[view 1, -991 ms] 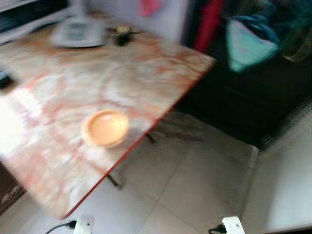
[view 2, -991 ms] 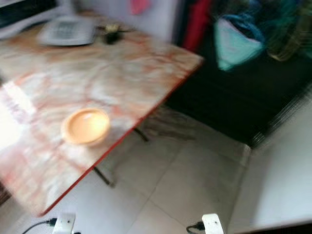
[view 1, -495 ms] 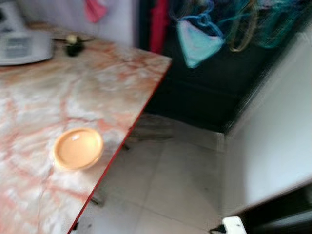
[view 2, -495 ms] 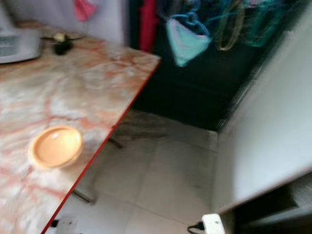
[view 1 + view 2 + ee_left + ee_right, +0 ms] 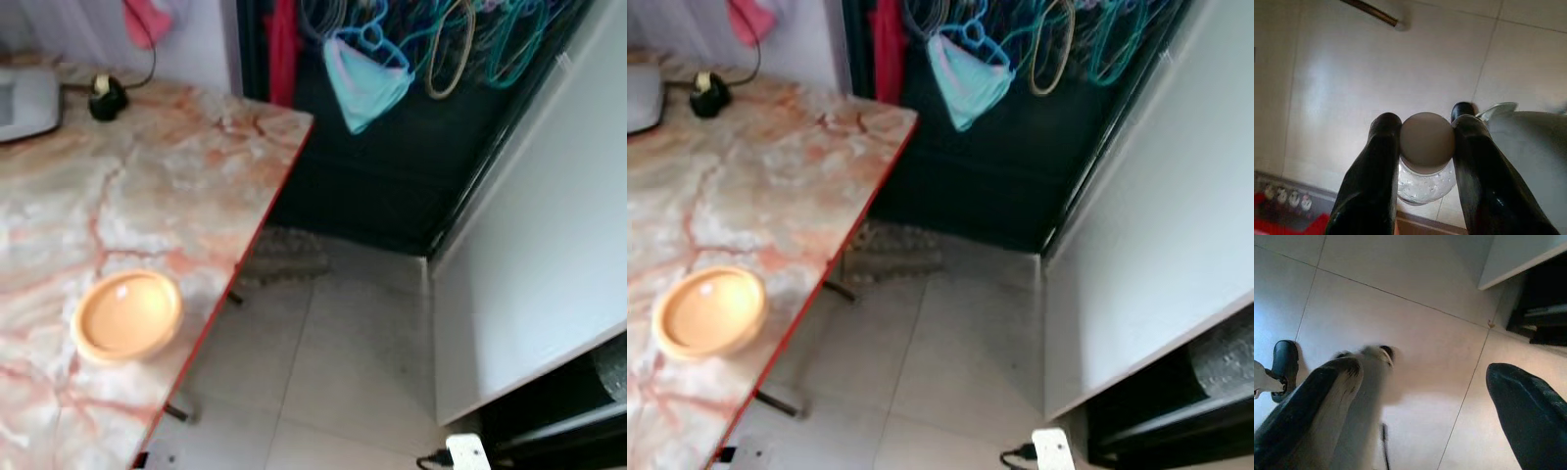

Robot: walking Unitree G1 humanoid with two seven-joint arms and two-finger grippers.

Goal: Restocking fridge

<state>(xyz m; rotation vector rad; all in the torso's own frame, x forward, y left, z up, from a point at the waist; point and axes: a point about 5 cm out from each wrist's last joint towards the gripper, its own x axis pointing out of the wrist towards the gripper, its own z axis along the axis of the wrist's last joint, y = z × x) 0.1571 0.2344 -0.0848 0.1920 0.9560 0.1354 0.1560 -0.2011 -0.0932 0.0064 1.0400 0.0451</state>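
The left gripper [image 5: 1425, 161] clamps a clear bottle [image 5: 1426, 183] by its round cap, hanging over tiled floor [image 5: 333, 372]. The right gripper [image 5: 1425, 401] hangs spread wide above the same tiles. An orange bowl [image 5: 127, 315] sits near the desk's [image 5: 147, 186] red edge; open floor runs to a white fridge door [image 5: 549, 255].

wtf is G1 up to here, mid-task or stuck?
Mid-task, it seems. The left gripper is shut on a clear bottle with a round cap, held low over the tiled floor. The right gripper hangs open over the floor. Its head camera looks past a marble table with an orange bowl.
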